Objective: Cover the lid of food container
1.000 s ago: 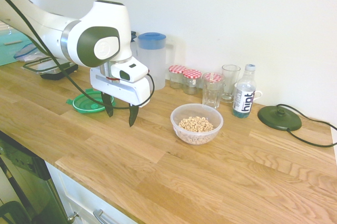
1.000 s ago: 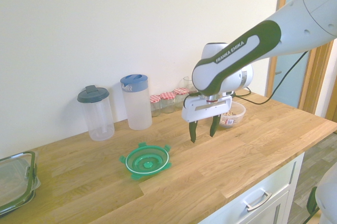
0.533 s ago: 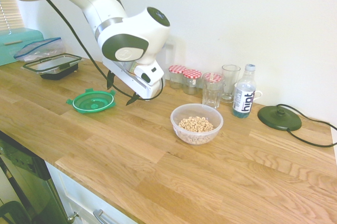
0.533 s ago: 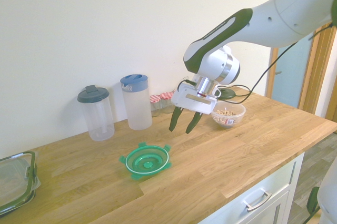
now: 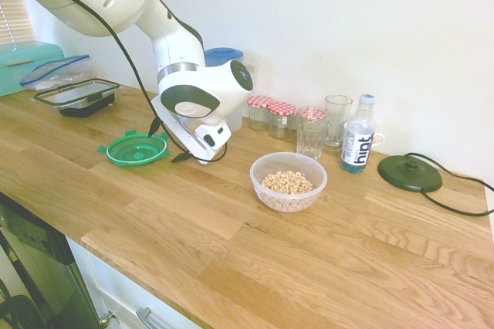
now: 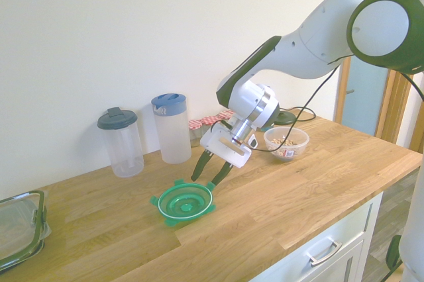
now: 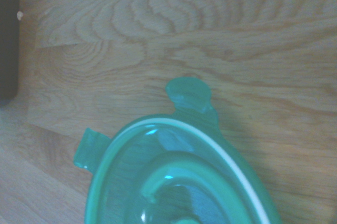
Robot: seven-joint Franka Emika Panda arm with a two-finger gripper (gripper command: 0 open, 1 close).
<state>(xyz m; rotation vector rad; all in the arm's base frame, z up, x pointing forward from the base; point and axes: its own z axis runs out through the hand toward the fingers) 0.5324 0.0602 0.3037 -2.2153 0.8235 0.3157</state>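
Wooden bench (image 5: 255, 228) along a plain pale wall. Green lid (image 5: 137, 148) flat on the wood, well apart from the bowl (image 5: 288, 181) of cereal rings, uncovered. Close up in the wrist view: green lid (image 7: 179, 176) with a clip tab and a white ring near its edge.

Writing: "hint" down the side of the water bottle (image 5: 357, 144) by the wall. No other words clear enough to read.

Pincer (image 6: 207, 171) tilted down toward the lid (image 6: 183, 202), just above its edge, jaws wide, holding nothing.

Changed since a second ago: pincer then hung straight down over bare wood between lid and bowl; now leaned over, lower and close to the lid. Lid and bowl in the same spots.

Behind: blue-lidded jug (image 6: 172, 128), grey-lidded jug (image 6: 121, 141), red-checked jars (image 5: 270, 115), two glasses (image 5: 324, 128).
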